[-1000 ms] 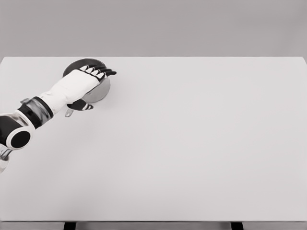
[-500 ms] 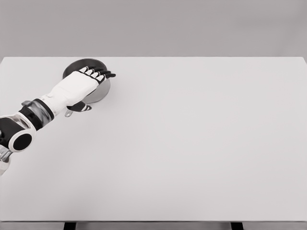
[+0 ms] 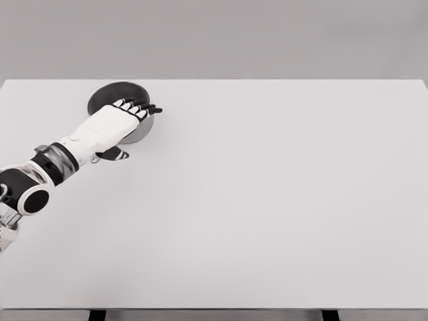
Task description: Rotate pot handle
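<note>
Dark round pot (image 3: 115,92) upright at table's far-left.

No readable text, labels, numbers or signs anywhere

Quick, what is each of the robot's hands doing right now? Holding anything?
Left hand: over the pot, fingers extended; a grip cannot be told.
Right hand: not in view.

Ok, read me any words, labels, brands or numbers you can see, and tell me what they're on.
None: no text, label, brand or number shows on the pot, the left hand or the table.
</note>
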You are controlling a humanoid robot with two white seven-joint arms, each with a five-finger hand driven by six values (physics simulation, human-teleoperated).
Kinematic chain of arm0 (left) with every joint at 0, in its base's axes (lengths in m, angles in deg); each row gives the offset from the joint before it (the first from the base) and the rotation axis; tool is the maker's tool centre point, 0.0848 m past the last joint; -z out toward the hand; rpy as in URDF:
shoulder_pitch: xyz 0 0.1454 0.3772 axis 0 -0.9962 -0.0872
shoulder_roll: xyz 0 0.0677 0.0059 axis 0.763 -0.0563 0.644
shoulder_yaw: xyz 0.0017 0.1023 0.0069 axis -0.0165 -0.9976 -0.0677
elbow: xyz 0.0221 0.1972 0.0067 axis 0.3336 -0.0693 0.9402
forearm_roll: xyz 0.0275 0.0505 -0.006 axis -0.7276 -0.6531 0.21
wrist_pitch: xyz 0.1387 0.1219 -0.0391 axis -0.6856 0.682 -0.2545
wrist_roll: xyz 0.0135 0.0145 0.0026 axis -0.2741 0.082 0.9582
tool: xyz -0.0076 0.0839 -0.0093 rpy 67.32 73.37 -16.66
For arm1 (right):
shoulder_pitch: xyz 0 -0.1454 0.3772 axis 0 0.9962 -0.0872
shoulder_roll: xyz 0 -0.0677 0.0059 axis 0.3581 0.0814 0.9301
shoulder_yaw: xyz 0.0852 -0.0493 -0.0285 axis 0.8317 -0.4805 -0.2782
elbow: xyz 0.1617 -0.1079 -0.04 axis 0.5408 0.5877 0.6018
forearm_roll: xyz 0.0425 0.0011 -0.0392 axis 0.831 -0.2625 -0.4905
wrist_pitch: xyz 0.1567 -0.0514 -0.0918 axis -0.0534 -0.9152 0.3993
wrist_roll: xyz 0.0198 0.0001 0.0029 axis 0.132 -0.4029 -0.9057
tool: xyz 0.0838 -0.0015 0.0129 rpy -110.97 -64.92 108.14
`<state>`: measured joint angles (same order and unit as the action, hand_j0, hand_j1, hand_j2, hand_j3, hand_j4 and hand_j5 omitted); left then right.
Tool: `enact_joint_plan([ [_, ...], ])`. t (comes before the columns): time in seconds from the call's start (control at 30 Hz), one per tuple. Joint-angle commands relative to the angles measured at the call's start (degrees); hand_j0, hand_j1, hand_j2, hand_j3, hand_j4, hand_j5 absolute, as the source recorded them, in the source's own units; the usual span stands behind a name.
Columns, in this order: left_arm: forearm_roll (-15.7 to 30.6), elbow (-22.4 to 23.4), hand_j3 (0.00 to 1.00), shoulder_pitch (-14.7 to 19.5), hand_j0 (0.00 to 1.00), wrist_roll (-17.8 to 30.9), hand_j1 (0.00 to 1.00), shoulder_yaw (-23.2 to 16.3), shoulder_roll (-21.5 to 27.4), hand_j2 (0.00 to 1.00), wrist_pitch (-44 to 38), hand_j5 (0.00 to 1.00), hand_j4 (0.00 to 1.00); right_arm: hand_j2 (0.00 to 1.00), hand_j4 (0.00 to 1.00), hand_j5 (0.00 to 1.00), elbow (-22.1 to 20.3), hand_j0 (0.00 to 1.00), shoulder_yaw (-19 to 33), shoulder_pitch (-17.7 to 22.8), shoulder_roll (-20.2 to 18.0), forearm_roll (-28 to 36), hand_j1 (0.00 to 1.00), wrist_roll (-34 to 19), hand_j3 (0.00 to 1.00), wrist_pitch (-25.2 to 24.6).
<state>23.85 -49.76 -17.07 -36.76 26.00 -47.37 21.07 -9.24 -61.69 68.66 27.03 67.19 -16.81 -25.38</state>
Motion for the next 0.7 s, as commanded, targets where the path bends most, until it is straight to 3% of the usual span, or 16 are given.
enact_joint_plan([
  [0.0, -0.03, 1.01, 1.00, 0.00, 1.00, -0.01, 1.00, 0.09, -0.82, 1.00, 0.03, 1.00, 1.00, 1.00, 1.00, 1.00, 0.00, 1.00, 0.01, 0.00, -0.01, -0.03, 1.00, -0.02, 1.00, 0.02],
  [0.33, -0.99, 3.56, 1.00, 0.70, 1.00, -0.01, 1.00, -0.09, -3.55, 1.00, 0.03, 1.00, 1.00, 1.00, 1.00, 1.00, 0.00, 1.00, 0.01, 0.00, -0.01, -0.03, 1.00, -0.02, 1.00, 0.02],
  [0.67, -1.17, 3.91, 1.00, 0.62, 1.00, -0.02, 1.00, -0.09, -3.19, 1.00, 0.03, 1.00, 1.00, 1.00, 1.00, 1.00, 0.00, 1.00, 0.01, 0.00, -0.01, -0.03, 1.00, -0.02, 1.00, 0.02],
])
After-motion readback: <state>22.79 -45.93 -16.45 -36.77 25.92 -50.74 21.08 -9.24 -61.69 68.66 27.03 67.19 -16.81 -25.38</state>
